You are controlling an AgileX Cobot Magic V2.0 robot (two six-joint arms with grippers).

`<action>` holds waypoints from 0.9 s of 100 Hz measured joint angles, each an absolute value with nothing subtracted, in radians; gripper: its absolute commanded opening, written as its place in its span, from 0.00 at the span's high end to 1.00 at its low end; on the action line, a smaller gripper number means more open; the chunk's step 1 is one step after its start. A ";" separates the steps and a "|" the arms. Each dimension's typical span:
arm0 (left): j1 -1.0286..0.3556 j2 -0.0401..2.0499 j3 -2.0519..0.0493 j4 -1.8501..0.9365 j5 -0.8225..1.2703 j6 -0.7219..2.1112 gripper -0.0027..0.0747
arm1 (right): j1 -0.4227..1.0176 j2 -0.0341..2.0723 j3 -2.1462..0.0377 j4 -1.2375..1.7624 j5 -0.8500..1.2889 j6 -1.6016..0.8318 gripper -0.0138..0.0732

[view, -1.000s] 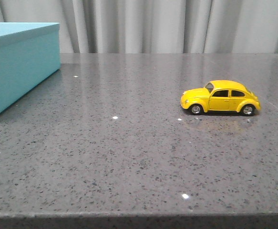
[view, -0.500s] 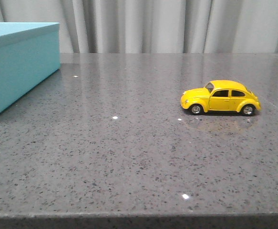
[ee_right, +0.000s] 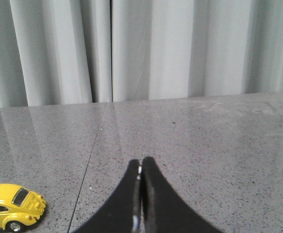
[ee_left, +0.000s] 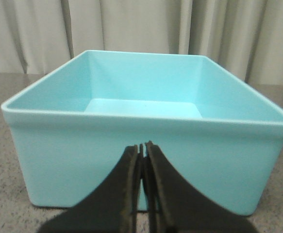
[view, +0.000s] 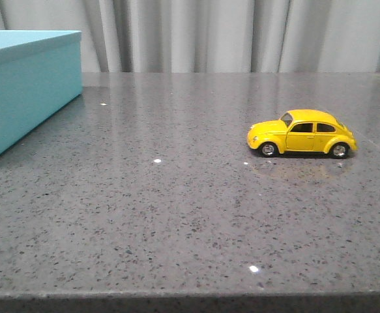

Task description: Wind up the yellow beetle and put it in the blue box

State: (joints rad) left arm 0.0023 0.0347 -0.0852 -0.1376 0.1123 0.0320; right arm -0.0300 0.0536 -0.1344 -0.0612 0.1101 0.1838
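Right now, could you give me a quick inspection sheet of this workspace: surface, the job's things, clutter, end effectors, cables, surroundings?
Surface: grey speckled stone-look table, glossy, a few white flecks.
Job's things: small glossy yellow toy beetle car standing on its wheels at the right; large light turquoise-blue rectangular box at the left, open-topped, inside empty.
Clutter: nothing seen.
End effectors: left end effector shut, holding nothing, facing the box; right end effector shut, holding nothing, apart from the car.
Cables: nothing seen.
Surroundings: pale grey pleated curtain behind the table.
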 measured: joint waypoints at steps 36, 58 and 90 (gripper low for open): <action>0.002 0.266 -0.323 -0.138 0.154 0.032 0.99 | -0.030 0.279 -0.353 -0.061 0.312 0.184 0.91; 0.002 0.387 -0.435 -0.138 0.214 0.032 0.99 | -0.030 0.379 -0.423 -0.061 0.372 0.184 0.91; 0.002 0.402 -0.449 -0.138 0.212 0.032 0.99 | -0.030 0.388 -0.427 -0.035 0.375 0.184 0.91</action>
